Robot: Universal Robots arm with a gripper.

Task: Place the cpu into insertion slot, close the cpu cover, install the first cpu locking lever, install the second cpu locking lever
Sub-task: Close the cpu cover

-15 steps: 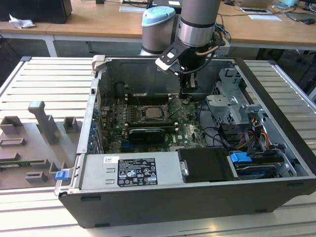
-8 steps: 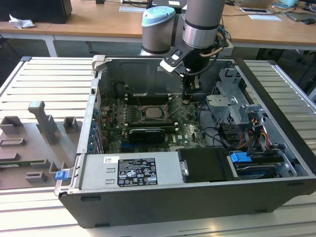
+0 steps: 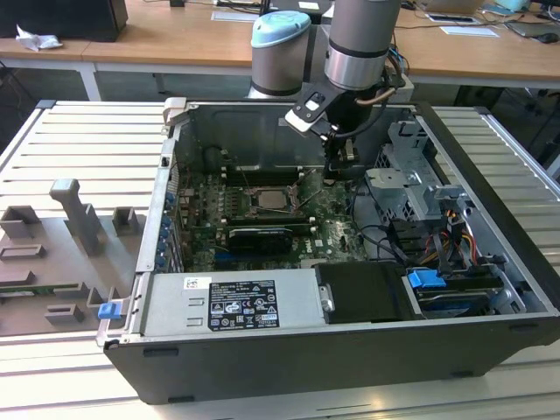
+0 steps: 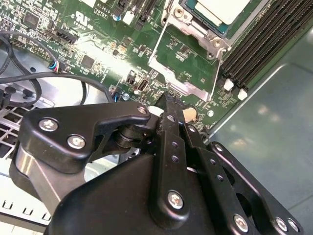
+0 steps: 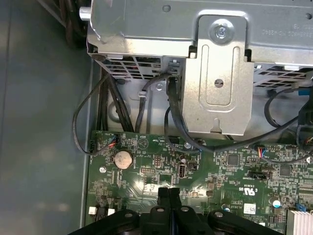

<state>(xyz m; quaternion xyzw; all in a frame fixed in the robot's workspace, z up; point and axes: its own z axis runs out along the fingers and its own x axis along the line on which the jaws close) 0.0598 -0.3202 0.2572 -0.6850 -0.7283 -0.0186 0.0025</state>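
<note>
The cpu (image 4: 222,9) lies flat in the insertion slot (image 4: 188,15), its pale metal top showing; in the exterior view the cpu (image 3: 267,199) sits in the middle of the green board. The cpu cover (image 4: 185,61) is swung open and rests beside the slot, with green board visible through its window. My gripper (image 3: 338,175) hangs inside the case to the exterior view's right of the slot, over the board's edge. In both wrist views the gripper (image 4: 167,100) (image 5: 168,192) has its black fingers pressed together with nothing between them, a short way from the cover's free edge.
Long black memory slots (image 4: 264,44) run beside the socket. A metal drive cage (image 5: 220,73) with black cables (image 5: 173,117) stands past the board's edge, near a coin battery (image 5: 122,158). The power supply (image 3: 236,302) fills the case's front. Grey fixtures (image 3: 79,219) sit outside the case.
</note>
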